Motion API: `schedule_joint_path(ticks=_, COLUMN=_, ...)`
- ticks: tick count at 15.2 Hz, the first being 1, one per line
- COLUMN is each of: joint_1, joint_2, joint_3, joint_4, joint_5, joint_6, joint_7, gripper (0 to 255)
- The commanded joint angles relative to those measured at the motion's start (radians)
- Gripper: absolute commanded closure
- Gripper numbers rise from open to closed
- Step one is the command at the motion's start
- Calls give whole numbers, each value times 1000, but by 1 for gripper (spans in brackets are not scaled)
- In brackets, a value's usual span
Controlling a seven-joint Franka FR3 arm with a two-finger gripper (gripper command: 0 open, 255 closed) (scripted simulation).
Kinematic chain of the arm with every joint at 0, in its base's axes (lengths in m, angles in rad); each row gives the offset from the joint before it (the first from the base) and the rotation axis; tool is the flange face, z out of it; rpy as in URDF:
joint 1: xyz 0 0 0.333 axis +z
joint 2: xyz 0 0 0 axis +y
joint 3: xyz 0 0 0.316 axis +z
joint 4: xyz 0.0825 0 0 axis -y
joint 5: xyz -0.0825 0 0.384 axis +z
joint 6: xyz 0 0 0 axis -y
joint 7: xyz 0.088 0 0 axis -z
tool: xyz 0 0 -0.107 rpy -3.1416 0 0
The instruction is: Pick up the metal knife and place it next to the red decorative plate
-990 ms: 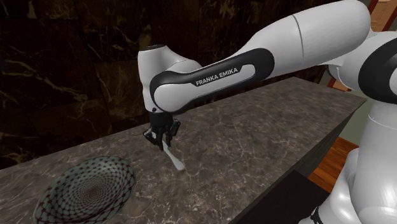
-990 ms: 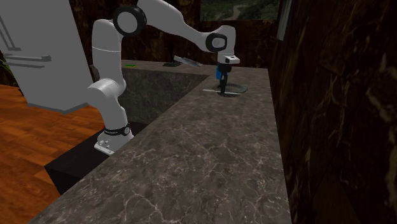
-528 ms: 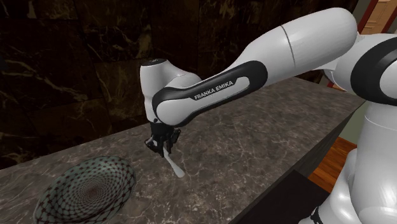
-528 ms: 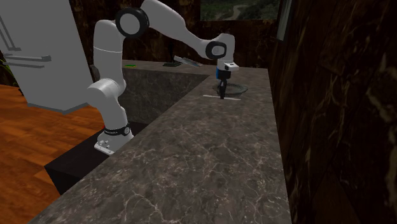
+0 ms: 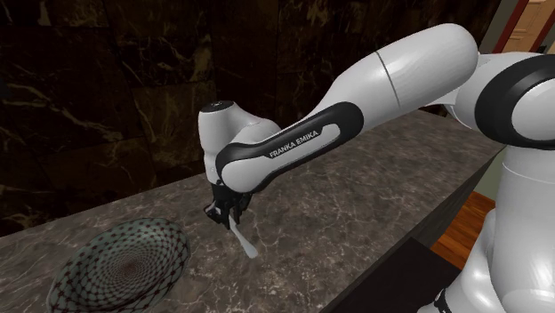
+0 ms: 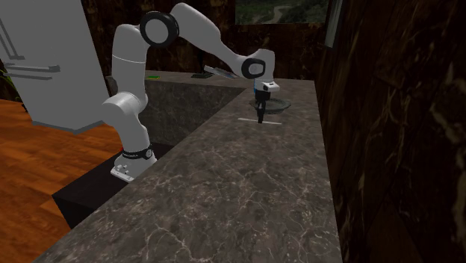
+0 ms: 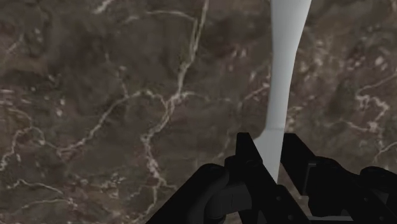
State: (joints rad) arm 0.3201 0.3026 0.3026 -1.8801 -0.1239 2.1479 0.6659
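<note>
Now the gripper (image 5: 224, 213) is seen low over the countertop (image 5: 374, 191), its two black fingers (image 7: 245, 149) pressed in on either side of the knife (image 7: 283, 76), so the blade is judged to be clamped near the knife's middle. One end of the pale, plainly drawn knife (image 5: 244, 240) is carried out past the fingertips, slanted down toward the shoulder view's lower right.

Over the last second the hand has been brought down and a little nearer the stone, and the knife has been taken along with it, which confirms that it is held and not merely straddled. In the second exterior view the knife (image 6: 269, 122) is shown as a thin light line just in front of the gripper (image 6: 260, 113), level with the surface. Whether it already rests on the marble cannot be told.

The decorative plate (image 5: 120, 264), drawn with a dark net pattern and a faint reddish centre, lies toward the shoulder view's left of the knife, near but apart. From the other side the plate (image 6: 279, 107) is seen just behind the hand.

The carry is therefore judged to be nearly done. What remains is a last small descent, an opening of the fingers and a clean lift away, with care that the blade is not dragged toward the plate's rim
</note>
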Motion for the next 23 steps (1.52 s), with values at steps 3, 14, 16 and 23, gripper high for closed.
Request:
schedule_joint_path(ticks=3, joint_1=0, joint_2=2, joint_3=0, joint_4=-4, joint_5=-1, joint_6=7, joint_7=1, gripper=255)
schedule_joint_path(ticks=14, joint_1=-2, joint_2=-27, joint_3=4, joint_4=27, joint_5=12, joint_6=-52, joint_7=-8, gripper=0)
schedule_joint_path(ticks=16, joint_1=-4, joint_2=-49, joint_3=8, joint_4=59, joint_5=21, joint_6=-105, joint_7=-14, gripper=0)
schedule_joint_path(ticks=23, joint_1=-4, joint_2=-49, joint_3=8, joint_4=59, joint_5=21, joint_6=-105, joint_7=-14, gripper=0)
